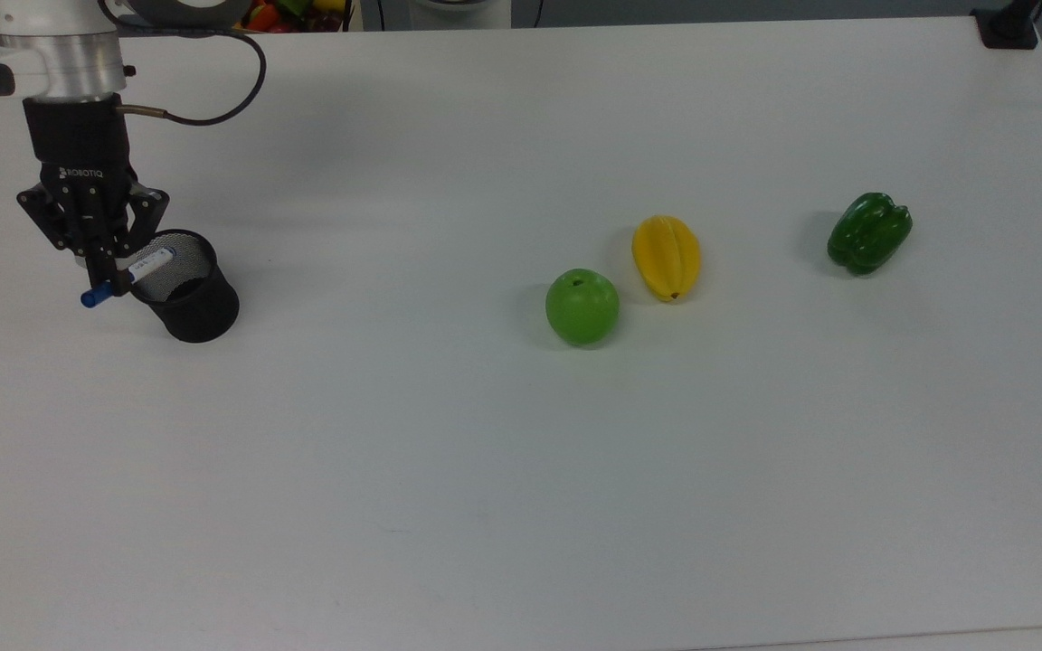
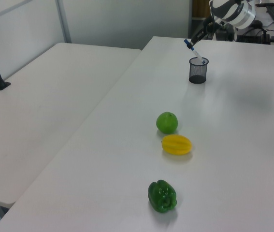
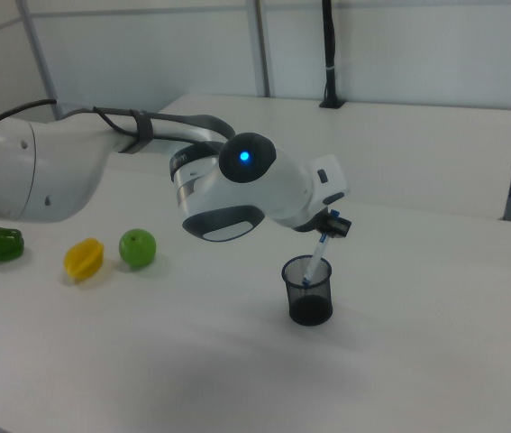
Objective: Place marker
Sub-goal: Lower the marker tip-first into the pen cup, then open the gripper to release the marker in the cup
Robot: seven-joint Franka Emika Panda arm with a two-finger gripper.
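Note:
The marker (image 1: 150,263) is white with a blue cap, and my gripper (image 1: 112,275) is shut on it near the capped end. It hangs tilted, the blue cap sticking out to the top view's left and the white end over the mouth of a black mesh cup (image 1: 205,313). In the right view the marker (image 3: 316,255) slants down from the gripper (image 3: 329,225), its lower end inside the rim of the cup (image 3: 310,304). The left view shows the marker (image 2: 195,50) leaning above the cup (image 2: 198,73).
A green apple (image 1: 582,306), a yellow starfruit (image 1: 666,257) and a green bell pepper (image 1: 868,231) lie to the top view's right on the white table (image 1: 485,470). The arm's cable (image 1: 213,113) loops behind the gripper. A second table (image 2: 45,96) stands beside.

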